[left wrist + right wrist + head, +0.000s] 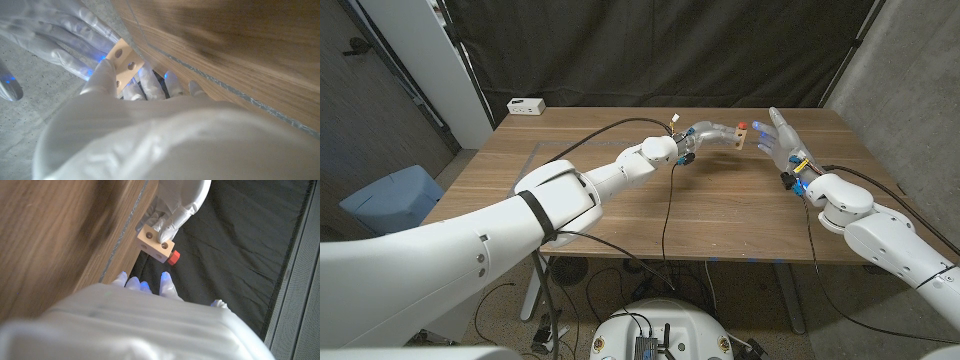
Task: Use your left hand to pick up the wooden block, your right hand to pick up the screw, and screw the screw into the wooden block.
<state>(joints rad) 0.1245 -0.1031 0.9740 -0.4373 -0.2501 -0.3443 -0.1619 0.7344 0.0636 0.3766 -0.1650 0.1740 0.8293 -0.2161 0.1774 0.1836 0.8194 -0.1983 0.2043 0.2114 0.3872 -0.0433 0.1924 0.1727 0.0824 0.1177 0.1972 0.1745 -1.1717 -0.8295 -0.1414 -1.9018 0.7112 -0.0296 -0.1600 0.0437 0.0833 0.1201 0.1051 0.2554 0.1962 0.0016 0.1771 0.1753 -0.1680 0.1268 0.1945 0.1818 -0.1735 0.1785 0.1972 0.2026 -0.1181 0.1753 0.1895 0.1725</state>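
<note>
My left robot hand grips the block, screw already seated; my released right robot hand should pinch its red head squarely and twist.

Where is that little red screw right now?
The red screw sticks out of the wooden block, which the left hand holds up over the table's far side, just left of the right hand.
</note>
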